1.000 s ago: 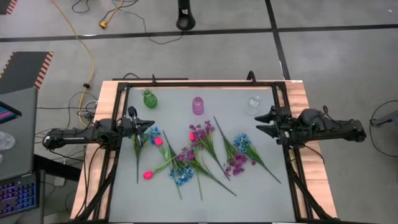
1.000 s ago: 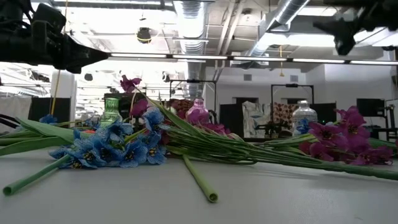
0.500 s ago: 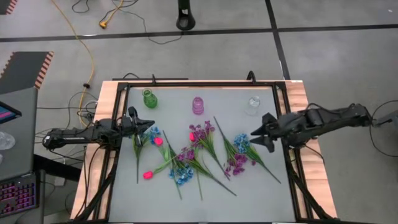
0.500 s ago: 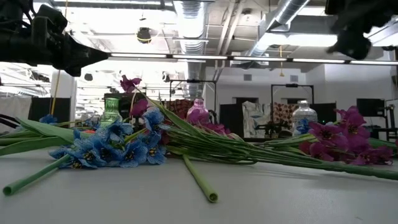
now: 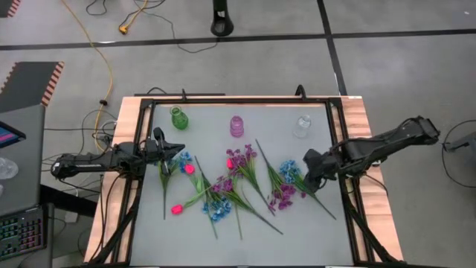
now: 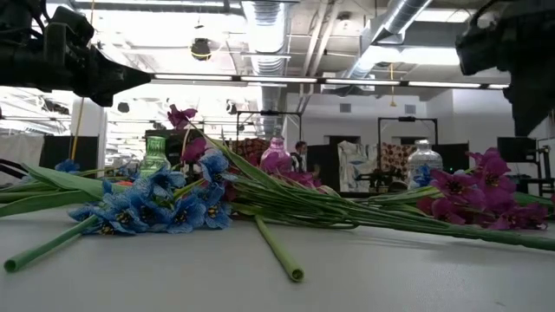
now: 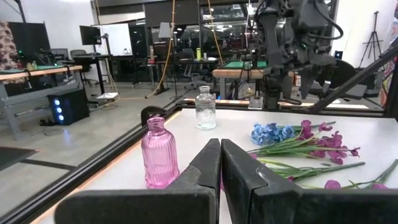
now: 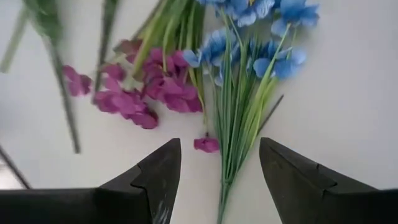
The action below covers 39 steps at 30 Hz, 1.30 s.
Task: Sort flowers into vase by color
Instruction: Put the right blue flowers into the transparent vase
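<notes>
Flowers (image 5: 230, 186) scattered; three vases (image 5: 236, 126).

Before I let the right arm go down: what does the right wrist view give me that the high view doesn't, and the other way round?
Only the right wrist view shows the right gripper open, fingers apart above the stem of a blue sprig, with a loose purple petal beside it.

Only the high view shows the green vase, pink vase, clear vase, pink-red buds and the left gripper waiting, shut, at the table's left edge.

Both show that blue sprig beside a purple sprig.
</notes>
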Available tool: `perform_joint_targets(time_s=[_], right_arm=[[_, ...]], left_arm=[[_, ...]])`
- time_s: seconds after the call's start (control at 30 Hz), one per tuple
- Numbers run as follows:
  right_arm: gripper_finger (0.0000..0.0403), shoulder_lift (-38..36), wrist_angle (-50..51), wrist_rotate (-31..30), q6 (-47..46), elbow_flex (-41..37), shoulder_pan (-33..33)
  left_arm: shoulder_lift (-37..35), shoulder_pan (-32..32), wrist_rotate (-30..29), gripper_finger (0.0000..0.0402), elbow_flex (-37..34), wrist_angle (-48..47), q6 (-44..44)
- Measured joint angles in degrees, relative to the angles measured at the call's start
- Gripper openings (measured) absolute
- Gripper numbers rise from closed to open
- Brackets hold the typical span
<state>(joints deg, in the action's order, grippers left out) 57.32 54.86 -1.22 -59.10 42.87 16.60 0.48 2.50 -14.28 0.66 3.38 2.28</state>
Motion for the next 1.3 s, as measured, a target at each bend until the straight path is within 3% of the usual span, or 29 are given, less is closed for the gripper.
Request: perform_joint_targets(time_s=[0.43,0.93,1.1,1.3], right_arm=[[0.0244,16.6,-0.5,0.1,0.6,0.0,0.7],[0.0238,28.5,-4.9,0.1,3.6,0.0,0.6],[0.0204,30.1,-4.9,0.1,4.1,0.2,0.5],[0.0125,28.9,-5.1,0.0,4.1,0.0,0.5]], left_arm=[[0.0,0.0,0.0,0.0000,0.0,0.0,0.0],[0.0,0.0,0.0,0.0000,0.0,0.0,-0.2],[0.0,0.0,0.0,0.0000,0.0,0.0,-2.0],[0.0,0.0,0.0,0.0000,0.0,0.0,-3.0]])
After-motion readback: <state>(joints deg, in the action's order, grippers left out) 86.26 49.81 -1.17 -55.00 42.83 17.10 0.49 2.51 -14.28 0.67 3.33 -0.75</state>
